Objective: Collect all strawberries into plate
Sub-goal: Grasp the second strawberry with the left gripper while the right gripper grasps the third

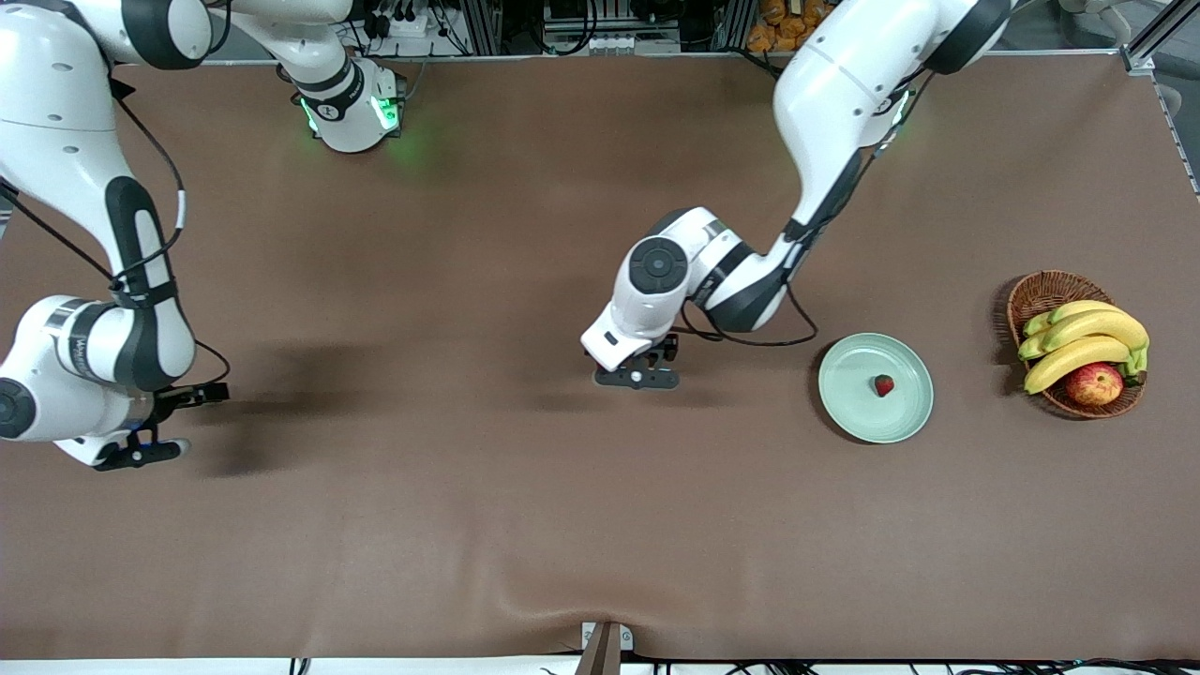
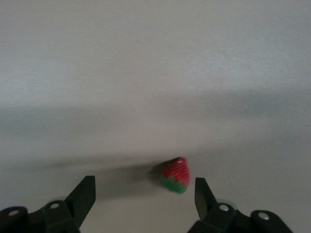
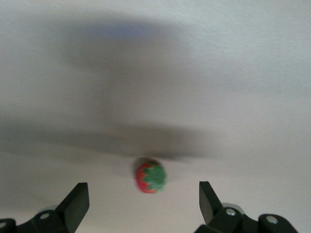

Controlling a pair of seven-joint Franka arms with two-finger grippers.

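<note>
The pale mint-green plate (image 1: 848, 398) lies toward the left arm's end of the table with one strawberry (image 1: 883, 385) in it. My left gripper (image 1: 637, 377) is low over the middle of the table. In the left wrist view it (image 2: 143, 188) is open, with a second strawberry (image 2: 175, 175) lying on the table between the fingers, close to one of them. My right gripper (image 1: 141, 455) is low at the right arm's end of the table. In the right wrist view it (image 3: 142, 190) is open, with a third strawberry (image 3: 150, 176) on the table between the fingers. Both of these berries are hidden in the front view.
A brown wicker basket (image 1: 1041, 291) with bananas (image 1: 1078, 337) and a red-yellow apple (image 1: 1094, 383) stands beside the plate, at the left arm's end of the table. A brown cloth covers the table.
</note>
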